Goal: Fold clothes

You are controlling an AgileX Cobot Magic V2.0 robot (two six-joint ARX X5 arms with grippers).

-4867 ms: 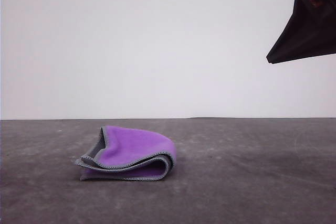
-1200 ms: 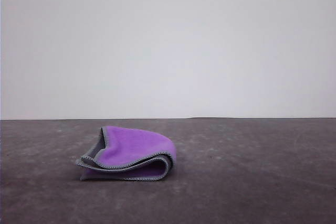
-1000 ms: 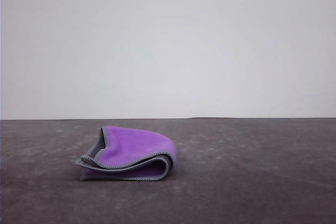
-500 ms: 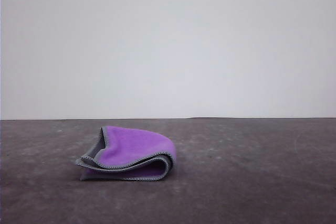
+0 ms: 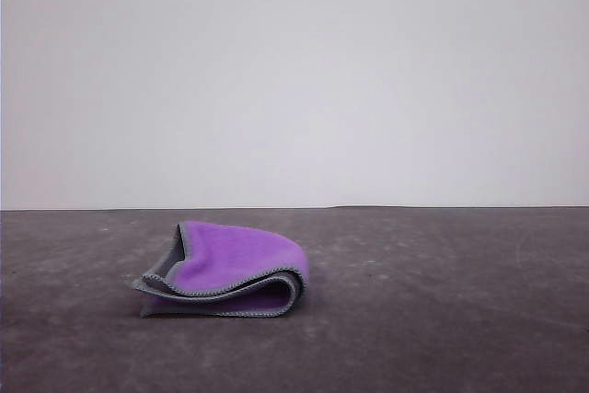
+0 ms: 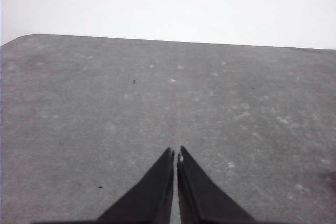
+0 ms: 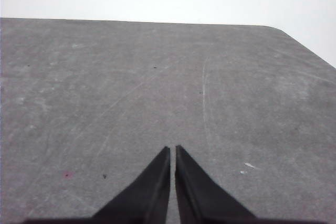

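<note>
**Cloth folded on worktop, both hands closed on nothing**

We see the cloth point(image 5: 225, 271) lying on the dark grey worktop point(image 5: 442, 319) in the front view, left of the worktop's middle and nearer the front edge than the white wall point(image 5: 294, 80) behind. It's folded over into a loose stack of layers, purple face out on top, with a curled fold at its right end. Light grey stitched edging runs along the layer edges. A strip of the dark grey face shows at the left end, where the layers gape a little.

In the left wrist view we see the left hand point(image 6: 175, 156) above bare worktop, fingers point(image 6: 155, 192) pressed nearly together with just a thin slit between the tips, nothing between them. A rounded worktop corner sits far beyond the tips.

In the right wrist view, same for the right hand point(image 7: 172, 149): fingers point(image 7: 199, 192) drawn to a narrow slit, gripping nothing, over scuffed, scratched worktop with a small pink speck point(image 7: 66, 174) beside the fingers.

Cloth relative to the hands: neither wrist view has the cloth ahead of the fingertips, so nothing is touching it. We can't tell from these views how far off either hand sits.
</note>
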